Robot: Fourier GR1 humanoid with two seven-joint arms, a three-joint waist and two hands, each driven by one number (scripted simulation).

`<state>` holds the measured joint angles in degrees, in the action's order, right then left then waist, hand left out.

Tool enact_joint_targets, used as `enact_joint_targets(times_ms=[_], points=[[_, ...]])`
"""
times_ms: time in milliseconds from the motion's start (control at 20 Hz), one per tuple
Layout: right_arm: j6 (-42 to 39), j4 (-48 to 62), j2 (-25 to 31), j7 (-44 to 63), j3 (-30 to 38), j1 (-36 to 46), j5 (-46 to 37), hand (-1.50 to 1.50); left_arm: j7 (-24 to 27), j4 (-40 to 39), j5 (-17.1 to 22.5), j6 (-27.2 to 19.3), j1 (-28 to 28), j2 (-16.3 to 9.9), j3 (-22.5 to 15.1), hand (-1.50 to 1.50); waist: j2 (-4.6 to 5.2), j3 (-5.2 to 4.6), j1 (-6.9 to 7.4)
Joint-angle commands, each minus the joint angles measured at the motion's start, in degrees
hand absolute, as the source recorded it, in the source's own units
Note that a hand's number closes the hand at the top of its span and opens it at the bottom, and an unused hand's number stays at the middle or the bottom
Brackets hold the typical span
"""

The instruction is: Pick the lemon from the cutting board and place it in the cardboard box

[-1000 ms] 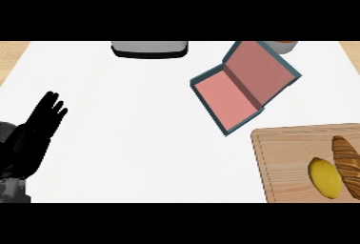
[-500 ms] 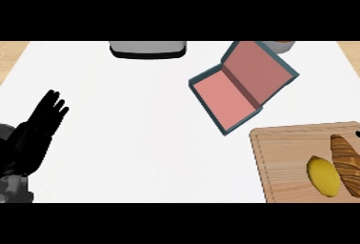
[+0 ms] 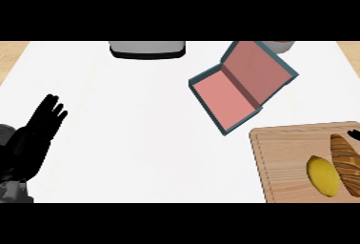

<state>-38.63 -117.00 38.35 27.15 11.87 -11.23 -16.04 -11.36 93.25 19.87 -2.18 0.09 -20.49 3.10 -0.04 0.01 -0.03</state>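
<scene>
A yellow lemon (image 3: 323, 176) lies on the wooden cutting board (image 3: 283, 153) at the lower right, right beside a brown croissant (image 3: 345, 161). The open box (image 3: 241, 86), teal outside and pink inside, lies tilted on the white counter just above and left of the board. My left hand (image 3: 36, 132) rests open at the far left, fingers up, well away from both. Only a small black tip of my right hand (image 3: 354, 133) shows at the right edge, over the board's far corner above the croissant.
A grey appliance (image 3: 147, 48) stands at the counter's far edge, top centre. A light grey object (image 3: 280, 45) peeks out behind the box at the top right. White counter stretches between my left hand and the box.
A black tip of my right hand has come into view at the right edge above the board. The left hand, lemon and box have stayed put.
</scene>
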Motion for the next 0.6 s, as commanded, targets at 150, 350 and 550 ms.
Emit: enact_joint_targets(times_ms=[150,350,550], points=[[-0.61,0.07,-5.06,-1.89,-1.36,3.06,-5.96,-1.50,-6.28,1.31,-1.93,-2.02,-5.81,1.60,0.77,0.00,0.00,0.00,-0.09],[-3.62,-1.70,-5.11,-0.53,-0.96,4.10,-8.43,-1.50,-4.28,0.69,-1.33,2.36,-2.73,0.52,3.08,0.00,0.00,-0.02,0.07],[-2.26,2.58,-7.96,-3.13,-3.98,4.05,-14.70,-1.50,-1.71,1.98,-3.22,3.48,1.69,2.69,2.80,0.00,0.02,-0.01,0.18]])
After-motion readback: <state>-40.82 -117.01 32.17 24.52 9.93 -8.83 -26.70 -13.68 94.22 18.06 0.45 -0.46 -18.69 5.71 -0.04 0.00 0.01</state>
